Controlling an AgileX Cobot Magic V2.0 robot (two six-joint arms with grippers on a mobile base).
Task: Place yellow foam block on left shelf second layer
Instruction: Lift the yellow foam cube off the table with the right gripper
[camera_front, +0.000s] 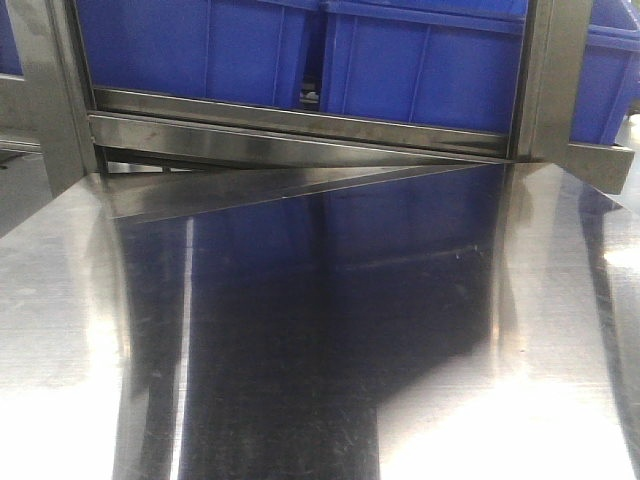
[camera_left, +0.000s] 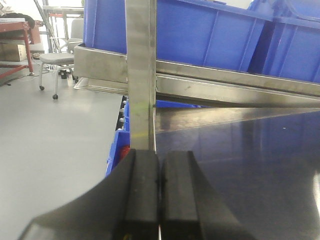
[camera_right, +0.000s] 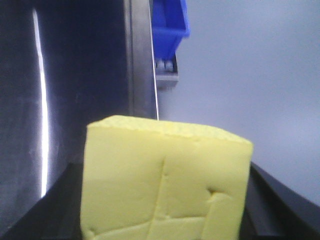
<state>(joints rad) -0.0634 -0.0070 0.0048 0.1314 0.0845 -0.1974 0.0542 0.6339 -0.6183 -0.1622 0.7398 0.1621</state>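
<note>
The yellow foam block (camera_right: 165, 180) fills the lower middle of the right wrist view, creased on its near face. My right gripper (camera_right: 167, 210) is shut on it, with a dark finger (camera_right: 62, 205) showing on each side. It hangs beside a steel shelf post (camera_right: 142, 60), with grey floor to the right. My left gripper (camera_left: 160, 190) is shut with nothing between its black pads, low over the shiny steel shelf board (camera_left: 240, 160), just in front of a steel upright (camera_left: 140, 75). Neither gripper nor the block shows in the front view.
Blue plastic bins (camera_front: 420, 60) sit on the steel layer (camera_front: 300, 125) right above the reflective shelf board (camera_front: 320, 330). More blue bins (camera_left: 200, 35) fill the top of the left wrist view. An office chair (camera_left: 57, 60) and a red table stand on the floor far left.
</note>
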